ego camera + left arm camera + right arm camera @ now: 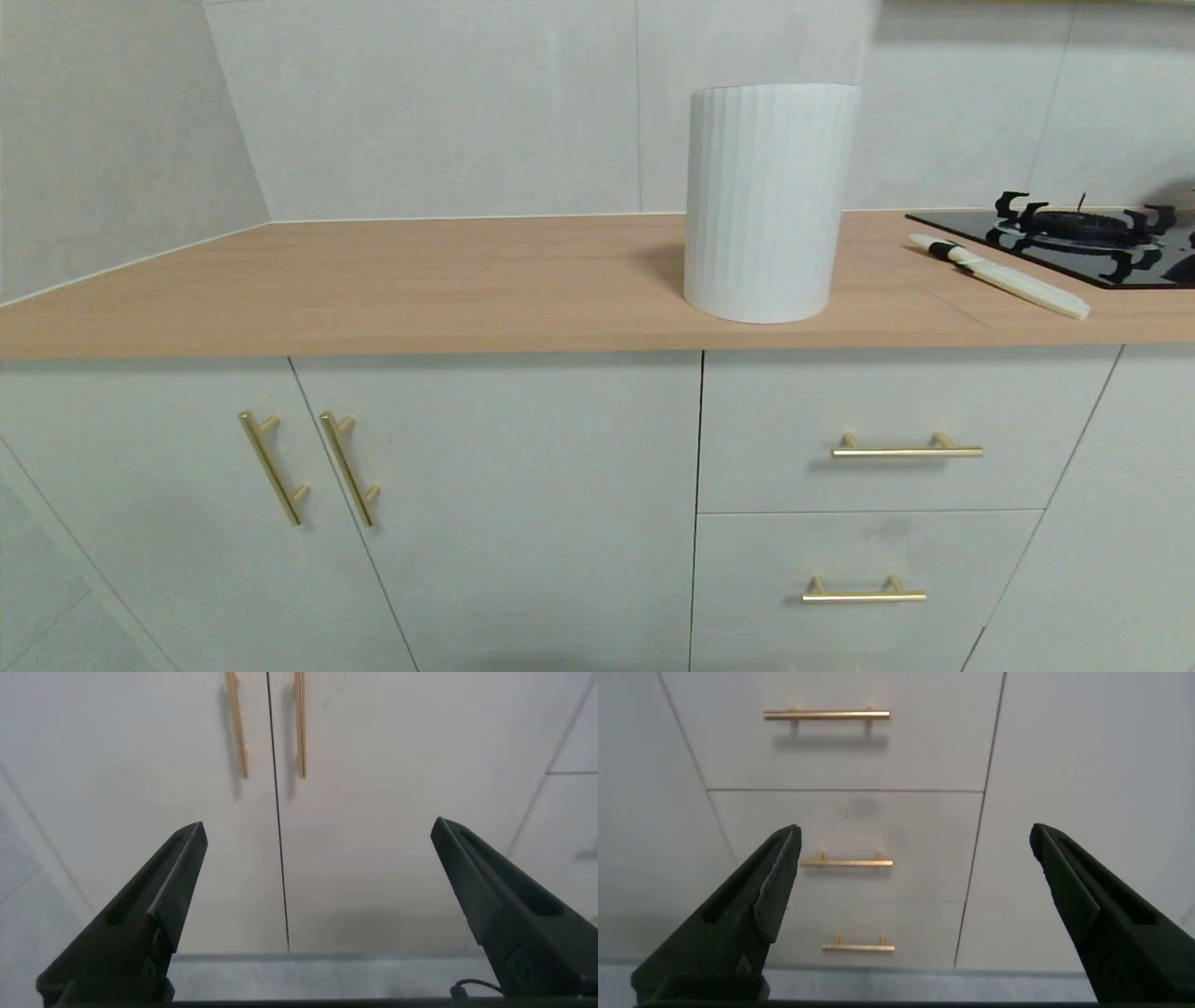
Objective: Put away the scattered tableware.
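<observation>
Worktop: I am looking at a wood-toned worktop that runs the full width of the head view, backed by a pale tiled wall.

Holder: A tall ribbed white holder stands upright close to the worktop's front edge, right of its middle. From this angle I cannot see inside it.

Utensil: A long cream utensil with a black band near its far end lies flat toward the worktop's right end. It slants from the back toward the front edge and is well apart from the holder. Its far end sits just beside the near-left corner of the hob. I cannot tell whether it is a knife or a spatula.

Hob: A black glass hob is set into the worktop at its right end, with a black burner grate on top.

Left gripper: My left gripper has its jaws spread wide. It faces the two cabinet doors under the worktop, roughly in line with the seam between them. Two upright brass door handles flank that seam.

Right gripper: My right gripper also has its jaws spread wide. It faces the stack of drawers, where I count three horizontal brass bar handles one above another.
</observation>
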### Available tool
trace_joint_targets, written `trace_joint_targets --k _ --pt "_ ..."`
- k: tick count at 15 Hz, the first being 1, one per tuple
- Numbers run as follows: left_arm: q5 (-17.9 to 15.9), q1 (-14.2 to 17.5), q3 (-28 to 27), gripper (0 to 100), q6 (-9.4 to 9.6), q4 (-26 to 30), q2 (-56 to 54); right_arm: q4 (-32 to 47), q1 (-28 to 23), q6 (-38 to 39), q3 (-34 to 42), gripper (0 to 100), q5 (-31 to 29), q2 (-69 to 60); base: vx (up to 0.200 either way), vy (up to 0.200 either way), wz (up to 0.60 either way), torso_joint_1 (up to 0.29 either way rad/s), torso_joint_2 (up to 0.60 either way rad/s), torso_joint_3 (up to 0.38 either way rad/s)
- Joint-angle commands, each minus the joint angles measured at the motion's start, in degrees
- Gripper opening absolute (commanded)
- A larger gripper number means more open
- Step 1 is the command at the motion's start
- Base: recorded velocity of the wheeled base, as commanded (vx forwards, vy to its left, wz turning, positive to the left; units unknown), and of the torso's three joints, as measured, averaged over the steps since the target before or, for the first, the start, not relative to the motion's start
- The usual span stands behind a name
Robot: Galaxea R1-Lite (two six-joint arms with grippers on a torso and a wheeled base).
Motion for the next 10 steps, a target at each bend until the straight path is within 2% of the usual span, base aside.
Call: trace_joint_targets --k 1,8,10 --pt "0.01 0.04 0.00 100 0.02 0.00 0.00 -0.01 0.05 -0.03 0.00 100 0.02 0.07 0.200 0.000 0.00 0.002 0.01 0.007" --pt "0.01 0.04 0.00 100 0.29 0.00 0.00 -0.01 0.05 -0.03 0.00 100 0.02 0.07 0.000 0.000 0.00 0.000 0.00 0.000" --pt "0.01 0.04 0.00 100 0.37 0.00 0.00 -0.01 0.05 -0.03 0.00 100 0.02 0.07 0.000 -0.200 0.00 0.005 0.00 0.000"
